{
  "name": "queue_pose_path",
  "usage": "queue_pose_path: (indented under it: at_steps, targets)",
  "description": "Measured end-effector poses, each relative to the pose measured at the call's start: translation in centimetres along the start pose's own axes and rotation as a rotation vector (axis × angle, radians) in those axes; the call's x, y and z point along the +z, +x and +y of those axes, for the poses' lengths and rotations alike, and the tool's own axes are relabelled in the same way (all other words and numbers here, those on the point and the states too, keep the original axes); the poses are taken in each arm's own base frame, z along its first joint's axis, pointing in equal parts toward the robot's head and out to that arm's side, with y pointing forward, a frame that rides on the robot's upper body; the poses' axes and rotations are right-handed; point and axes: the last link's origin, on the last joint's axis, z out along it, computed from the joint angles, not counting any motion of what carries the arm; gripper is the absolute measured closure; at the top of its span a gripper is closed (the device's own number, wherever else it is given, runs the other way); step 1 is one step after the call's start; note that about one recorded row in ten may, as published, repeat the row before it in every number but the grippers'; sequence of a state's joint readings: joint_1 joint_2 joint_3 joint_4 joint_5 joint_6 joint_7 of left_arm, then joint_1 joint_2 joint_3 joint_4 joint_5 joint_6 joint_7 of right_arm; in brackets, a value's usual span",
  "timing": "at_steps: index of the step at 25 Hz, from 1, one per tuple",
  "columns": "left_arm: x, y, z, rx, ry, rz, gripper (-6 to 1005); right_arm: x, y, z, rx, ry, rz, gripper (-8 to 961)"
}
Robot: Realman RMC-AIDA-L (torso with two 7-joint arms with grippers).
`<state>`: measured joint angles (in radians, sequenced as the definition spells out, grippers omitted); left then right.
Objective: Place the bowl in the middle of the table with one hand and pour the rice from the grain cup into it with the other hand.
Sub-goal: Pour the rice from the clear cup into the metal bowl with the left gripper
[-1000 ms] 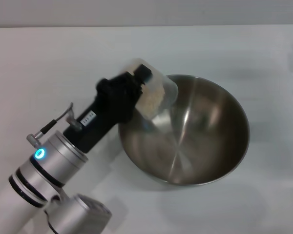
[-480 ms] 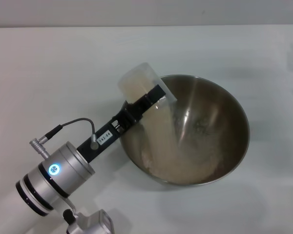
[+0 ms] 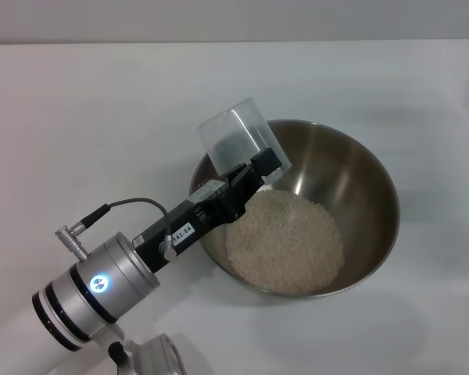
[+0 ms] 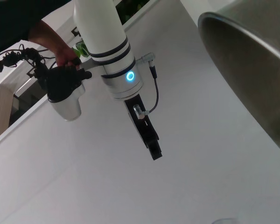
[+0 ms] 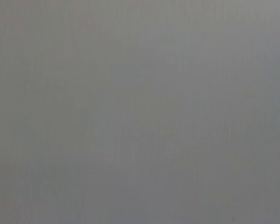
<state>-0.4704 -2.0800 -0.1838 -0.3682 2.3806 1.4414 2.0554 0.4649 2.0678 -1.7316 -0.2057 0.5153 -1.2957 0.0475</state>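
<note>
The steel bowl [image 3: 375, 168] stands on the white table [image 3: 102, 117], a little right of centre. The rice [image 3: 285, 238] lies in it as a round heap. My left gripper [image 3: 254, 173] is shut on the grain cup [image 3: 238, 141] and holds it tipped over the bowl's left rim, mouth down towards the inside. The cup looks empty. The left wrist view shows the bowl's outer wall [image 4: 242, 60] and, farther off, my right gripper [image 4: 154, 150] hanging above the table, away from the bowl. The right wrist view is blank grey.
In the left wrist view, a person's hand [image 4: 60, 53] and dark cables show beyond the table's far edge, next to a black-and-silver robot part [image 4: 67, 93]. Bare table surrounds the bowl on all sides.
The cup has tipped further over the rim and the rice has run out of it. It now lies as a settled heap in the bowl. The bowl has not moved.
</note>
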Motion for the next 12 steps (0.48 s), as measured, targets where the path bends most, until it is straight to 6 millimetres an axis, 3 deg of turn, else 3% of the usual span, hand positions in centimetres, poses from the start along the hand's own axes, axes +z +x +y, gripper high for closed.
queue_pose_path:
  at_steps: [7,12]
  targets:
    - [0.0,-0.1,0.0,-0.015,-0.001,-0.006,965,0.0,0.0,0.0,0.0,-0.002,-0.001,511]
    - [0.0,-1.1,-0.2,-0.373,0.015,-0.095,964,0.2,-0.1,0.3,0.003,-0.007,-0.003,510]
